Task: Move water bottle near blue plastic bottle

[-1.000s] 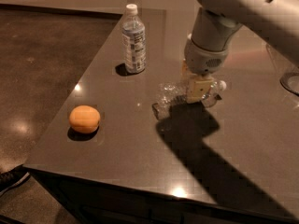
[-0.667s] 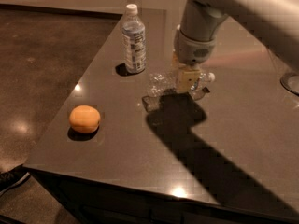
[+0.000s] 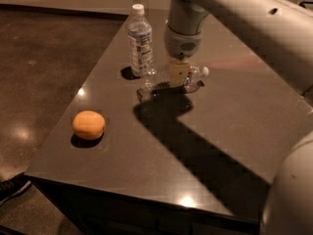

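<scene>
Table (image 3: 234, 131) carried everything. Gripper (image 3: 179, 75) hung low over its far part, jaws pinched across the water bottle (image 3: 194, 76), held sideways, cap right. Blue plastic bottle (image 3: 140, 40) stood upright just left of the jaws. Orange (image 3: 88, 125) lay well left, nearer the camera.

The gripper (image 3: 179, 75), clamped on the water bottle (image 3: 147, 83) just right of the blue bottle (image 3: 140, 43), hid that bottle's middle and label. The arm (image 3: 254, 23) ran off the top and right edges. The blue bottle's print was too small to read.
</scene>
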